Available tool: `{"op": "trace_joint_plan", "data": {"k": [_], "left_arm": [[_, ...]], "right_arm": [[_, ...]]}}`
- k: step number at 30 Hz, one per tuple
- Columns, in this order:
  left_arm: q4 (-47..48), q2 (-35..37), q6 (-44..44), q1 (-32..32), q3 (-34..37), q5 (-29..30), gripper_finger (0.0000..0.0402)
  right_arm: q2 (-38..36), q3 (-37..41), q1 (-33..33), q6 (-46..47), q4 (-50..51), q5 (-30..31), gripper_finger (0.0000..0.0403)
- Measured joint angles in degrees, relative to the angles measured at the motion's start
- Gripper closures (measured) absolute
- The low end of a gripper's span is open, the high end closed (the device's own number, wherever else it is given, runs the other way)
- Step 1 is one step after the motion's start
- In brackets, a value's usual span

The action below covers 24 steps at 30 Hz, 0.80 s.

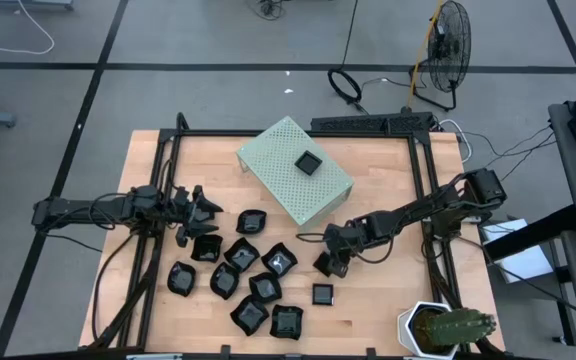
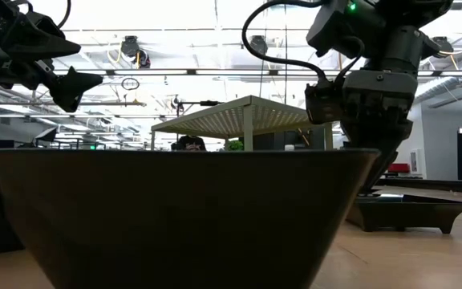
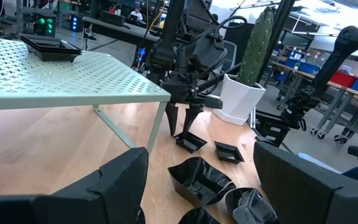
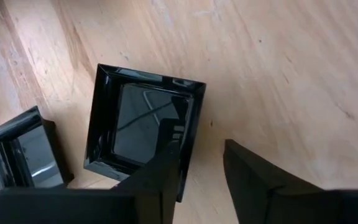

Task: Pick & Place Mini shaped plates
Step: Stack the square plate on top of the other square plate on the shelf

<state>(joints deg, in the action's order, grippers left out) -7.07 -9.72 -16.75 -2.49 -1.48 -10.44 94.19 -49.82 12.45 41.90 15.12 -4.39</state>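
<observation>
Several glossy black mini shaped plates (image 1: 238, 282) lie flat on the wooden table, near its front. One small square plate (image 1: 309, 162) sits on top of the pale green perforated box (image 1: 293, 172). My right gripper (image 4: 201, 168) points steeply down over a small square plate (image 4: 142, 124), also seen on the table in the high view (image 1: 325, 264). Its jaws are open: one finger stands over the plate's hollow, the other outside its wall. A second square plate (image 4: 20, 155) lies just beside it. My left gripper (image 1: 203, 212) hangs open and level at the table's left, above the plates. My right gripper comes from above, slanting, with one side wall (image 4: 194, 134) of the small square plate between its two fingers. A gap shows on both sides of the wall, and I cannot tell whether either finger touches it. The plate lies flat on the table.
Another small square plate (image 1: 323, 294) lies near the front, right of the cluster. A potted cactus (image 1: 438, 328) stands at the front right corner. The green box stands on legs at the table's middle back. Bare wood (image 1: 388, 290) shows between the right gripper and the cactus.
</observation>
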Motion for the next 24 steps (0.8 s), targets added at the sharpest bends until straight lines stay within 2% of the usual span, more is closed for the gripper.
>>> {"op": "trace_joint_plan", "data": {"k": [11,17,24], "left_arm": [[0.0,0.0,0.0,0.0,0.0,0.0,0.0105],[0.0,0.0,0.0,0.0,0.0,0.0,0.0105],[0.0,0.0,0.0,0.0,0.0,0.0,0.0105]], "right_arm": [[0.0,0.0,0.0,-2.6,-0.2,-1.4,0.0393],[-1.7,0.0,0.0,-3.5,-0.2,-4.9,0.0394],[-8.1,0.0,0.0,-4.4,-0.1,-4.8,0.04]]}}
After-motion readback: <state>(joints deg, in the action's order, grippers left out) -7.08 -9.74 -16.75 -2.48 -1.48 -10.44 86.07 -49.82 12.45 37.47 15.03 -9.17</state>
